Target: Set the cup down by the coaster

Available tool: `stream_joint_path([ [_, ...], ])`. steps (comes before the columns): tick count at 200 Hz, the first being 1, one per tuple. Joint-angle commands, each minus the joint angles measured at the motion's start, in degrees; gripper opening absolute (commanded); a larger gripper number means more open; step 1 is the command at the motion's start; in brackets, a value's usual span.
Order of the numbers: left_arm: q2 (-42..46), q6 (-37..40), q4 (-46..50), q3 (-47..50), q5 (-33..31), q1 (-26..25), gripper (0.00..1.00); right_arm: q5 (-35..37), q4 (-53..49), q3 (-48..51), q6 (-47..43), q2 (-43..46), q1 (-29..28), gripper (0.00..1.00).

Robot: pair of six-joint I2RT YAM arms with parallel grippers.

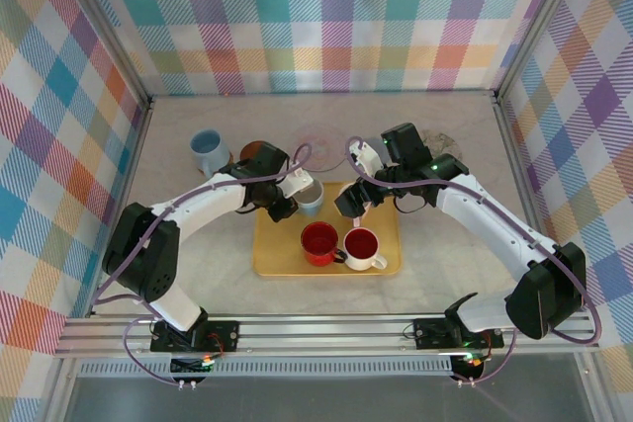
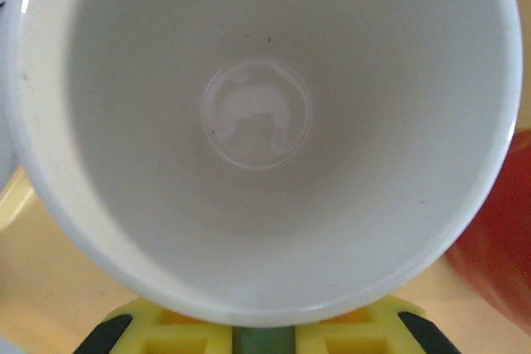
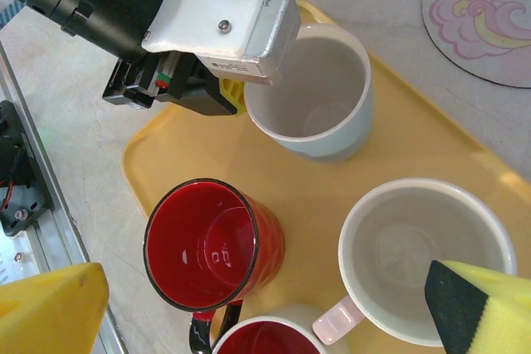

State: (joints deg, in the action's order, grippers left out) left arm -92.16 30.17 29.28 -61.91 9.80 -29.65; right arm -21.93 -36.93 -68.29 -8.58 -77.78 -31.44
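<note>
The left gripper (image 1: 294,199) was closed on the near rim of the grey-blue cup (image 1: 312,199), pinching its wall. In the right wrist view one yellow finger (image 3: 232,93) pressed the outside of that wall at the cup's 9 o'clock. The left wrist view looked straight into the cup's pale, empty inside (image 2: 257,113), with the yellow pads (image 2: 133,329) just below its rim. The cup stood upright over the yellow tray (image 1: 272,262), near the tray's 11 o'clock edge. Whether its base touched the tray could not be told.

The pink unicorn coaster (image 1: 321,133) lay on the table (image 1: 450,244) off the tray, at 12 o'clock from the cup and apart from it. A brown round object (image 1: 254,151) sat at the cup's 10 o'clock, and a sky-blue cup (image 1: 207,148) stood further out toward 9 o'clock from that.

The right gripper (image 1: 352,207) hovered over the tray at 3 o'clock from the held cup. Its jaws stood wide apart and held nothing, with the yellow fingertips (image 3: 50,308) at either lower corner of its own view. Below it stood a white mug with a pink handle (image 3: 419,254). A red mug (image 1: 318,242) and a white mug with a red inside (image 1: 362,245) stood side by side at the tray's 6 o'clock
</note>
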Motion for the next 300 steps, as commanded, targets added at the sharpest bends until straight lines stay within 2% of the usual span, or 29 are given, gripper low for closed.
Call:
stream_joint_path([
  [1,2.85,-0.47,1.20,1.46,-2.94,1.08,0.00,-0.82,0.72,0.52,-0.75,0.00,0.42,0.99],
  [40,3.57,-0.86,2.09,2.22,-4.09,2.46,0.00,-1.18,0.94,0.35,-0.65,-0.35,0.42,0.99],
  [115,1.95,-1.96,3.61,1.53,-2.23,3.98,0.00,-1.01,0.74,-0.09,-0.87,-0.80,0.42,0.99],
  [187,0.75,-2.15,6.11,0.47,-1.63,4.34,0.10,-1.36,0.89,-0.27,-0.93,-1.23,0.42,0.99],
  [208,0.93,-2.14,6.17,0.47,-1.46,4.42,0.19,-1.44,0.88,-0.38,-0.98,-1.32,0.42,0.99],
  [238,0.67,-2.05,6.38,0.29,-1.44,4.42,0.24,-1.34,0.98,-0.39,-1.00,-1.34,0.42,0.99],
  [276,0.66,-2.57,5.87,0.50,-1.31,4.68,0.38,-1.54,1.07,-0.37,-0.98,-1.24,0.44,0.99],
  [300,1.81,-3.07,4.41,1.10,-0.69,4.69,0.57,-1.60,1.20,-0.39,-1.09,-1.32,0.42,0.99],
])
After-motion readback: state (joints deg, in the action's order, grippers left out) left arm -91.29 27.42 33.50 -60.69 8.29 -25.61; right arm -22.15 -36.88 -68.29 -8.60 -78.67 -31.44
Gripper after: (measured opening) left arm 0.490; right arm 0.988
